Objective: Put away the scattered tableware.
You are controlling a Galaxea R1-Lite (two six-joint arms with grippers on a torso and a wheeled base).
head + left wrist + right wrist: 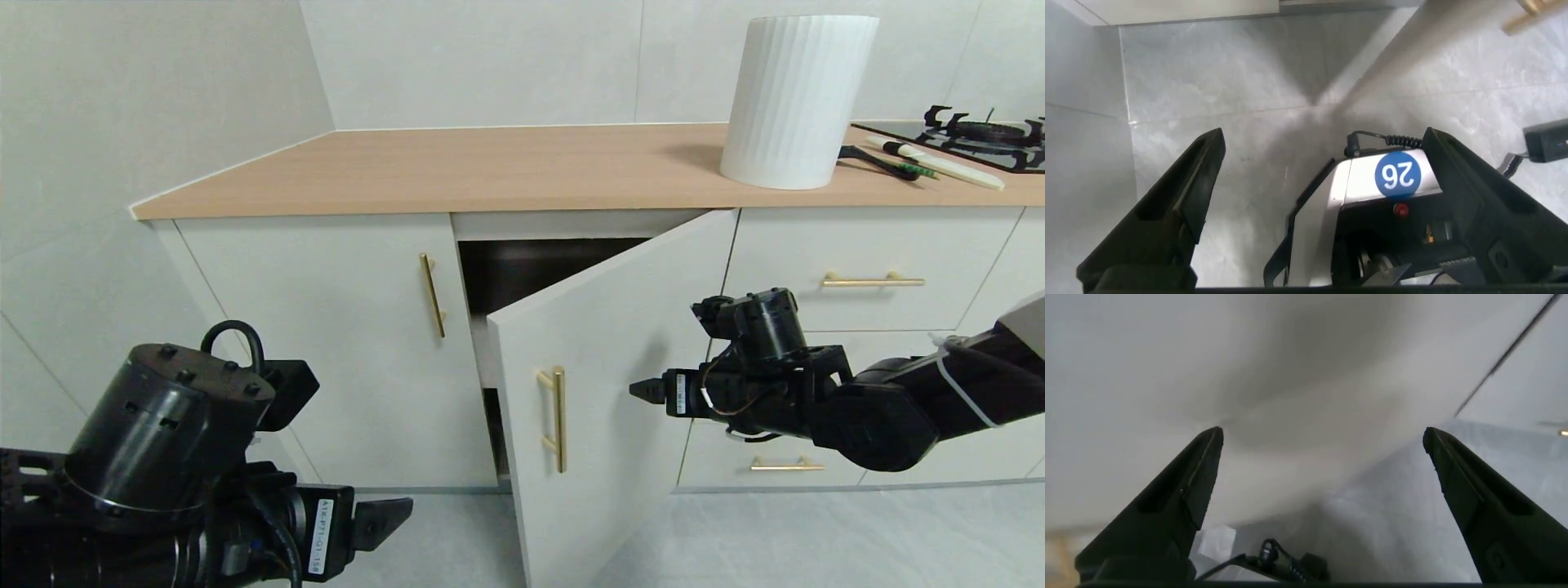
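Bright, soft, even light; white bin point(796, 102) drops a faint shadow to its left on the bench point(408, 167), open cupboard point(539, 269) looks dark inside

Blue round sticker point(1398, 173) reads 26 — on a white casing point(1360, 192). Head view: white label strip point(325, 535) on left gripper point(382, 518), 7 o'clock; second label strip point(678, 394) on right gripper point(645, 390), 4 o'clock — print too fine to read.

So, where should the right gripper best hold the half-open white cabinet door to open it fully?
Take the vertical golden bar handle at its middle, between its mounts. Come from the outer face of the white cabinet door, where the right gripper hangs open, one finger on each side of the bar: it stands off the panel.
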